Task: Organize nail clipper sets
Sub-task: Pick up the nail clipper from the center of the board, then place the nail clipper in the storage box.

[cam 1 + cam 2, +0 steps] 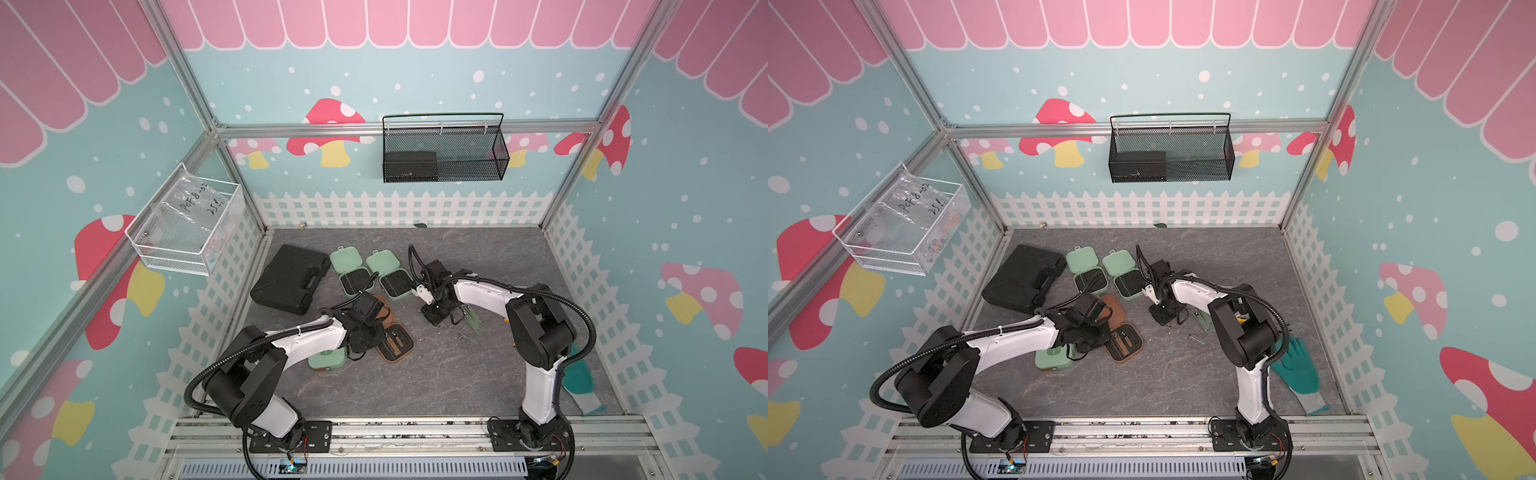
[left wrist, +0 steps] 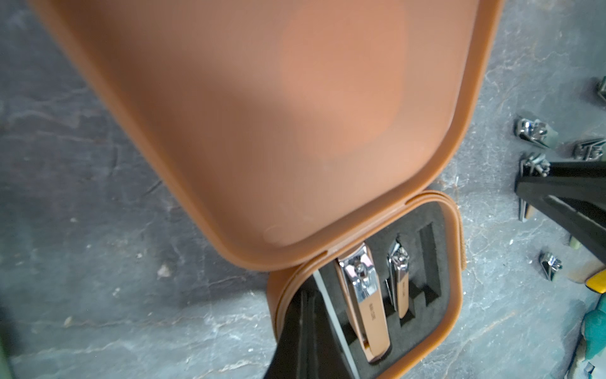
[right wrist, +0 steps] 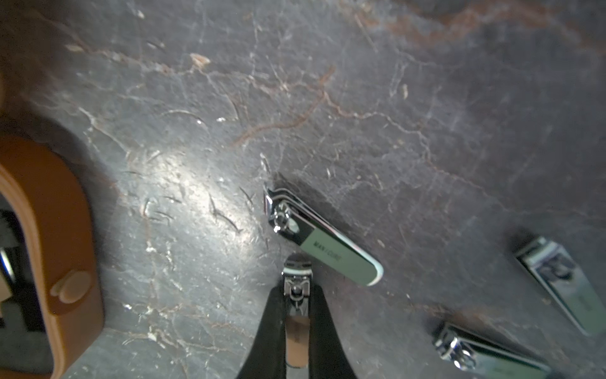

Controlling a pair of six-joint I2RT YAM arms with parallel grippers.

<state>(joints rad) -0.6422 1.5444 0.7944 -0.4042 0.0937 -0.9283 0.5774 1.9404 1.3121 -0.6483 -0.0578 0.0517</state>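
The brown case [image 1: 397, 343] lies open mid-table, its lid [image 2: 262, 115] tilted up. Two brown-handled clippers [image 2: 362, 295] sit in its black insert, beside an empty slot [image 2: 426, 242]. My left gripper [image 2: 303, 295] is shut, its fingers lying over the rim of the brown case's base [image 2: 455, 295]. My right gripper [image 3: 296, 295] is shut on a small brown-handled clipper [image 3: 296, 328] just above the table, right of that case. Two mint cases [image 1: 351, 270] [image 1: 388, 272] stand open behind. A third mint case [image 1: 328, 359] lies closed under my left arm.
Loose mint-handled clippers [image 3: 323, 236] [image 3: 564, 279] [image 3: 485, 356] lie on the grey table around my right gripper. A large black case with a handle [image 1: 291, 278] lies at the back left. A teal glove [image 1: 1298, 370] lies by the right arm's base.
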